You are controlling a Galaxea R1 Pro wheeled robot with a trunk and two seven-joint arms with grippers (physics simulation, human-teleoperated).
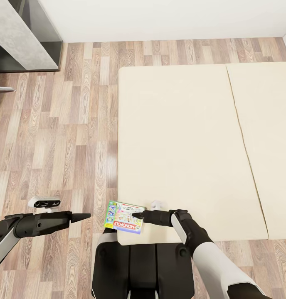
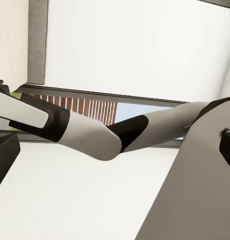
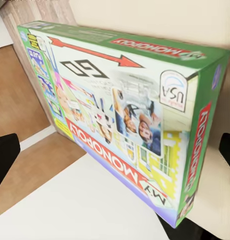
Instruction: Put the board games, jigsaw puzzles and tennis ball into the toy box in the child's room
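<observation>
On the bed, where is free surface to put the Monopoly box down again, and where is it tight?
Nearly all of the bed is bare: the left mattress part from the wall-side edge down, and the right part beyond the seam. It is tight at the near-left corner, where the right claw meets the Monopoly box above the robot's trunk.

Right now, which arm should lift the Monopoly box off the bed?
Right. The right gripper is already at the Monopoly box on the bed corner; the left gripper hangs over the floor beside it.

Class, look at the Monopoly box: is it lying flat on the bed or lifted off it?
Cannot tell. The Monopoly box sits at the bed's corner edge with the right gripper at it.
</observation>
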